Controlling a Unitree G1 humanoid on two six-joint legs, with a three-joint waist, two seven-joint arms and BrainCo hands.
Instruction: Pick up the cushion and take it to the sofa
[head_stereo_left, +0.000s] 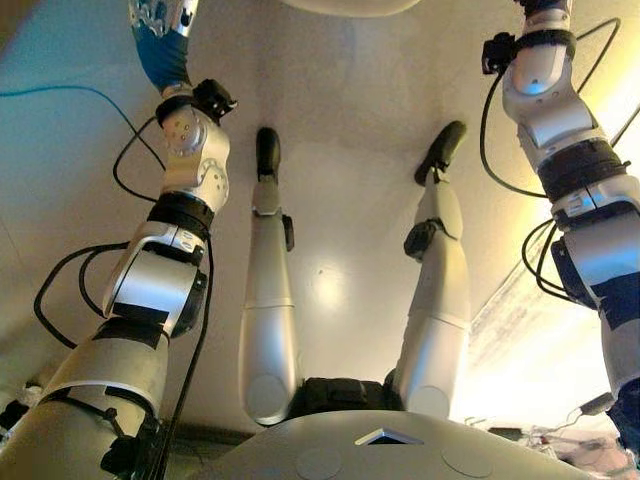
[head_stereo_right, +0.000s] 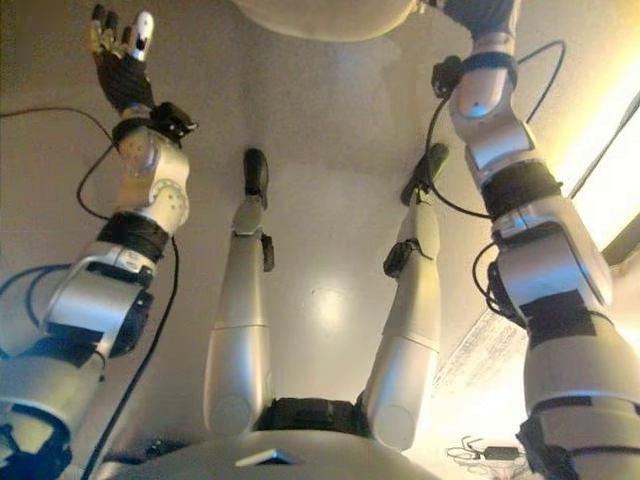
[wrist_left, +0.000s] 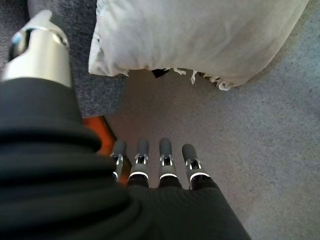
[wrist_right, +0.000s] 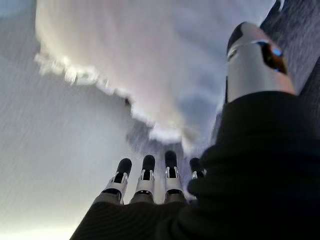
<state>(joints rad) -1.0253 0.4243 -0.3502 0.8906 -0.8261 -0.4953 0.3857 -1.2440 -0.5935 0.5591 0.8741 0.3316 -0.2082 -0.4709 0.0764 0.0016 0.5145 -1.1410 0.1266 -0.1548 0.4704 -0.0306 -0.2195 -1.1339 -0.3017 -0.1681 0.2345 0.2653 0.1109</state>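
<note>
Left wrist view first: the left hand (wrist_left: 165, 200) has its fingers (wrist_left: 166, 160) straight and loose in a row, thumb (wrist_left: 42, 50) standing apart, nothing held. Past those fingertips lies the cushion (wrist_left: 200, 35) — pale, off-white, with a frayed fringe along its edge — and it is clear of the hand, a stretch of grey floor (wrist_left: 250, 150) between them. One corner of the cushion leans against a dark grey upholstered piece (wrist_left: 100, 95); whether that is the sofa cannot be told. A sliver of orange (wrist_left: 102, 132) peeks out beside the hand's cover.

Right wrist view now: the right hand (wrist_right: 165, 210) is just as relaxed, fingers (wrist_right: 145, 172) extended side by side, thumb (wrist_right: 255, 60) off on its own, gripping nothing. The same pale cushion fills the space beyond the fingertips, its fringed edge close to them, though contact cannot be made out.

Up to the head camera — both arms reach forward, one on each side. In the right eye view the left hand shows near the far left with its fingers spread and straight, and a curve of the cushion's pale edge sits at the far end of the scene between the two hands. The right hand is mostly cut off there, so only its wrist view shows its fingers.
</note>
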